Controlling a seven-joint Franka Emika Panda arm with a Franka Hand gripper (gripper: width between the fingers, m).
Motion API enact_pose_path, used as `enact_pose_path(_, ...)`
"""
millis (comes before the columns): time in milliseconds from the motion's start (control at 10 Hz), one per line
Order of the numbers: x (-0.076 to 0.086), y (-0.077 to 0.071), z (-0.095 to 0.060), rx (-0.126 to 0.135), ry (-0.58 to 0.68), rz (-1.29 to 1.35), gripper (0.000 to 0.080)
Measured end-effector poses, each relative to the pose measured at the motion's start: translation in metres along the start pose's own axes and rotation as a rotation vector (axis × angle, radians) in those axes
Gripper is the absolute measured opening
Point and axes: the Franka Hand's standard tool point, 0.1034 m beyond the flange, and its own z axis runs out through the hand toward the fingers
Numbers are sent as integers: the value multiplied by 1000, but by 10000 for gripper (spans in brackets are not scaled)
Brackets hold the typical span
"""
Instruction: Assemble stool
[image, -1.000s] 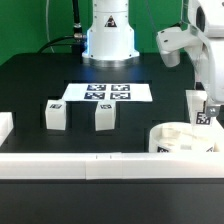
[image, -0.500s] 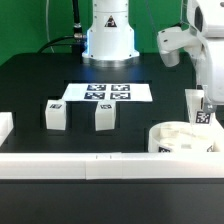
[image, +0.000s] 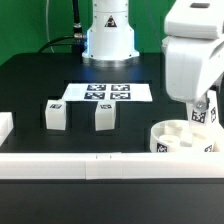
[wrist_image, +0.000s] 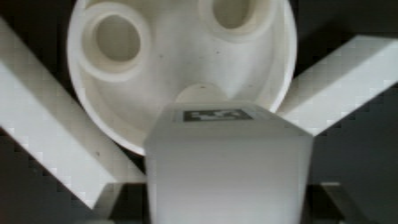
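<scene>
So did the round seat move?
No. The seat sits at the same spot as before, just behind the front rail, to the exterior view's right of the marker board.

The arm (image: 190, 55) is rising from its base (image: 108, 35) at the back and is bending over to the exterior view's right, where its big white wrist housing is hanging low. The gripper (image: 203, 106) is pointing straight down. Its jaws are pressing closed on a leg (image: 201, 116), which in the wrist view is sitting upright between them.
</scene>
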Motion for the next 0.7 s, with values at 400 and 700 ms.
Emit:
enact_pose_path(400,0,1,0,-2,3,275,337)
enact_pose_path(700,0,2,-1,2,25,582,337)
